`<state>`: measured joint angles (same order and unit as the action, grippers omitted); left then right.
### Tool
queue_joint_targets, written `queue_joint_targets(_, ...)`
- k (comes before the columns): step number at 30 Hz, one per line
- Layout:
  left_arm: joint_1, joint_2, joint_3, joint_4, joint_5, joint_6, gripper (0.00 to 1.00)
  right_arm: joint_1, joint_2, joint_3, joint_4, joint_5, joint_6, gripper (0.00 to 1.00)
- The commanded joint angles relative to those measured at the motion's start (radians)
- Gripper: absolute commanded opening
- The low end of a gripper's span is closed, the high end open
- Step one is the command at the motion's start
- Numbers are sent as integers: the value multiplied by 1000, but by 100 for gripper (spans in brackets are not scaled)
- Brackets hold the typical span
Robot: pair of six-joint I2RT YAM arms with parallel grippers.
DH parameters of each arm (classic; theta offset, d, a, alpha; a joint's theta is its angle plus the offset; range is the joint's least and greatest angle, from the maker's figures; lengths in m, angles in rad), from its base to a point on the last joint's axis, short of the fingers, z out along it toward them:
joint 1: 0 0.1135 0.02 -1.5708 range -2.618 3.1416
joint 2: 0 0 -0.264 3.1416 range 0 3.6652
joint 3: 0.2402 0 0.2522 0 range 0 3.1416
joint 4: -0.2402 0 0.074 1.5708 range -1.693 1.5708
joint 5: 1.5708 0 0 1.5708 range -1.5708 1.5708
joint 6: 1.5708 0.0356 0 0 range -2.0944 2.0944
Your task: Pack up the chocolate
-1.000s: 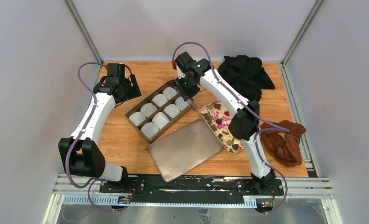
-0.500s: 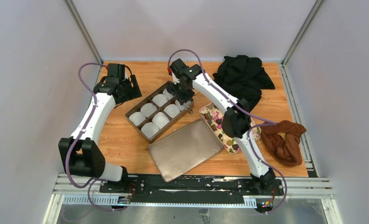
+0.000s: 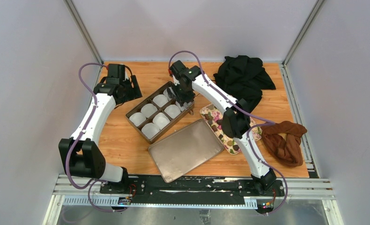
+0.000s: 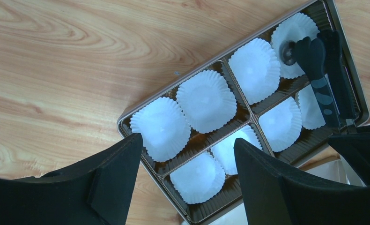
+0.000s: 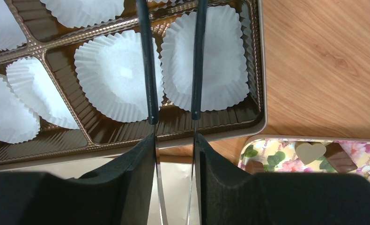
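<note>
Wooden table (image 3: pixel 122 140): bare strip along 12 o'clock edge, bare patch at 8 o'clock of brown compartment box (image 4: pixel 249 116). Tighter on 3 o'clock side: black cloth (image 3: pixel 243 75) at 1, rust cloth (image 3: pixel 284 140) at 4 by table edge, floral tray (image 5: pixel 270 159) just beside box's 4 o'clock corner, flat lid (image 3: pixel 185 150) at 6 just beside box.

Right arm: stretches toward 11, elbow over floral tray. Right gripper (image 5: pixel 173 140) over box's 2 o'clock end, clamps thin black tongs (image 5: pixel 149 70), blades parted. One chocolate (image 4: pixel 288 52) at tong tip over corner paper cup (image 4: pixel 298 28); cannot tell if resting in it. Loose pieces (image 5: pixel 341 158) on floral tray.

Left arm: reaches toward 12 to 1. Left gripper (image 4: pixel 188 145) hangs near box's 10 o'clock side, jaws wide apart, grips nothing.
</note>
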<state>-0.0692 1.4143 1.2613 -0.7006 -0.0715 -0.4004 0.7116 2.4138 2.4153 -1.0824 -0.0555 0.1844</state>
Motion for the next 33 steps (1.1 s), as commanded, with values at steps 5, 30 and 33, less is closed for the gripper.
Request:
queue_joint_targets(5,7,-27,-13,2,16,12,76,10,8,38,-5,22,7,41)
queue_joint_targets(30,7,-9,17,16,49,6,76,-141,-788,-731,107,160,88,14)
queue_joint_targets(33,7,18,28,20,65,5,76,-213,-917,-941,95,113,121,17)
